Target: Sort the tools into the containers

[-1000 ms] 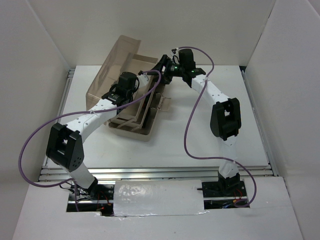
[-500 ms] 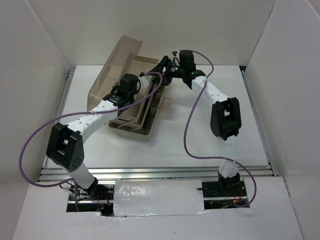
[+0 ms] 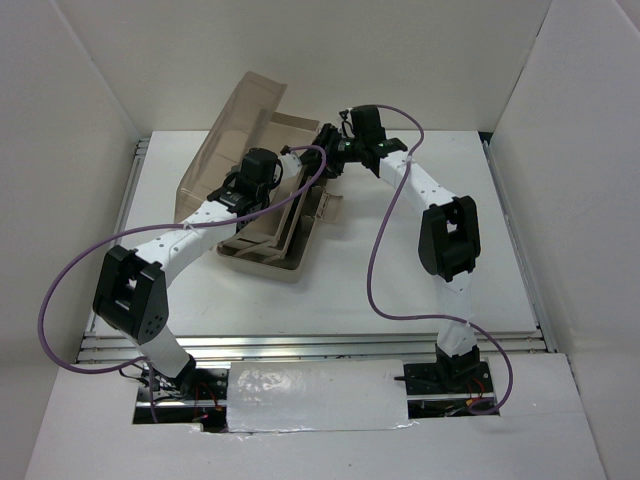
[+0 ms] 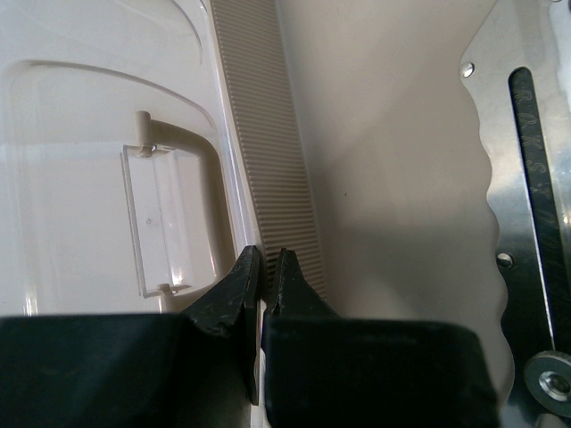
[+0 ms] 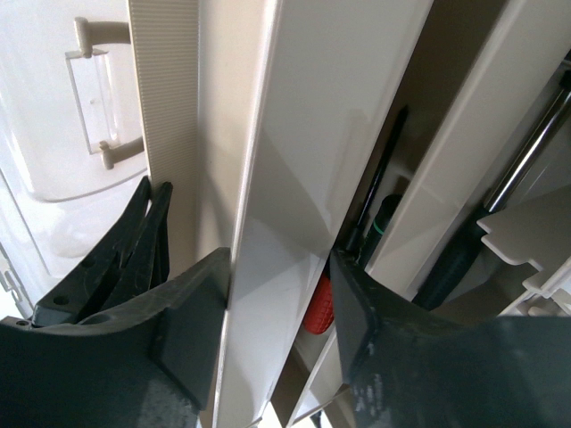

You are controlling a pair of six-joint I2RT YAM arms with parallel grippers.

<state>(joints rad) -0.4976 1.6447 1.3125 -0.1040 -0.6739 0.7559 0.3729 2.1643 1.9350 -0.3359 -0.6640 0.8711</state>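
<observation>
The beige toolbox (image 3: 262, 262) stands left of centre with its translucent brownish lid (image 3: 225, 140) open toward the back. Its tilted trays (image 3: 292, 215) stand on edge. My left gripper (image 3: 275, 185) is shut on the thin ribbed rim of a tray (image 4: 268, 160), jaws pinched at the edge (image 4: 265, 272). A silver utility knife lies to the right. My right gripper (image 3: 325, 143) is closing across a tray wall (image 5: 285, 223), one jaw on each side (image 5: 281, 325). Behind it are a red-handled screwdriver (image 5: 317, 308) and a green-ringed black one (image 5: 384, 218). The mallet is hidden.
The pale lid handle (image 4: 169, 214) shows beside my left fingers. A toolbox latch (image 3: 328, 207) sticks out on the right side. Another dark-handled screwdriver (image 5: 455, 259) lies in the compartment further right. White walls enclose the table on three sides.
My right gripper has shifted slightly left with the tray wall between its jaws. My left arm has barely moved.
</observation>
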